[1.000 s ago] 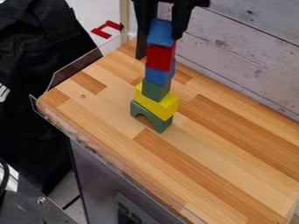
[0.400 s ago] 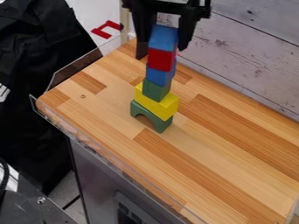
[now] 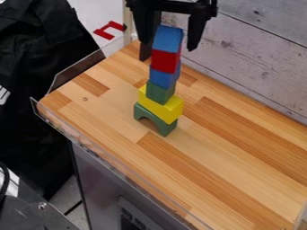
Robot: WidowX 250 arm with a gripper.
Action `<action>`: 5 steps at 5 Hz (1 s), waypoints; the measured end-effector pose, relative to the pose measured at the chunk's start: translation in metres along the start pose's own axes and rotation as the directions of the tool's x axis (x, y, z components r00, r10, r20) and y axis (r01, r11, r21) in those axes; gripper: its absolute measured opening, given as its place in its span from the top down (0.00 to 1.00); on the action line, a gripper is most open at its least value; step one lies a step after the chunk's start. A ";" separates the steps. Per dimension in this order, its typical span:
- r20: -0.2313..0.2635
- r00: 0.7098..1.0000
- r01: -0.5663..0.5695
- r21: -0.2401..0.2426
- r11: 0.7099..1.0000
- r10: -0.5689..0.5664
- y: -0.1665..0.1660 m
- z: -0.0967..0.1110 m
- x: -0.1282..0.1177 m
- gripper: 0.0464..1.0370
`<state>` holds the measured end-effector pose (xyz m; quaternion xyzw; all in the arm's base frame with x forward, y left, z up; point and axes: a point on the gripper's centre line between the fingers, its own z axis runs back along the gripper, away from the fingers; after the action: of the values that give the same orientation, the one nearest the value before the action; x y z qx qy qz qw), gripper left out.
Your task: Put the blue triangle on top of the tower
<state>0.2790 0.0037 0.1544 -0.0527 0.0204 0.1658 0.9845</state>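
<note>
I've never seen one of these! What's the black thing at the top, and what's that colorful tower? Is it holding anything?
The black thing is the gripper, a robot arm's "hand", with two fingers for pinching things. The camera doesn't move: it looks down at a slant on a wooden table.

The tower is made of toy blocks. Start at the bottom and count up: a green arch, a yellow block, a green block, a blue block, a red block and, on top, a blue piece. That last one is probably the "triangle" the robot was asked to put there.

Nothing seems to be held. The fingers are spread wide around the blue piece, and the tower holds it up.
</note>
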 end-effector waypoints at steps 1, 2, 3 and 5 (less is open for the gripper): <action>0.078 0.997 0.010 0.005 1.000 -0.010 -0.007 0.027 -0.001 0.04; 0.106 0.992 0.065 0.061 0.996 -0.071 -0.028 0.049 -0.007 0.04; 0.082 0.981 0.163 0.130 0.978 -0.175 -0.040 0.074 -0.036 0.04; 0.008 0.899 0.433 0.126 0.893 -0.437 -0.124 -0.005 -0.064 0.04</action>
<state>0.2590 -0.1342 0.1655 0.0068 0.0003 -0.0592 0.9982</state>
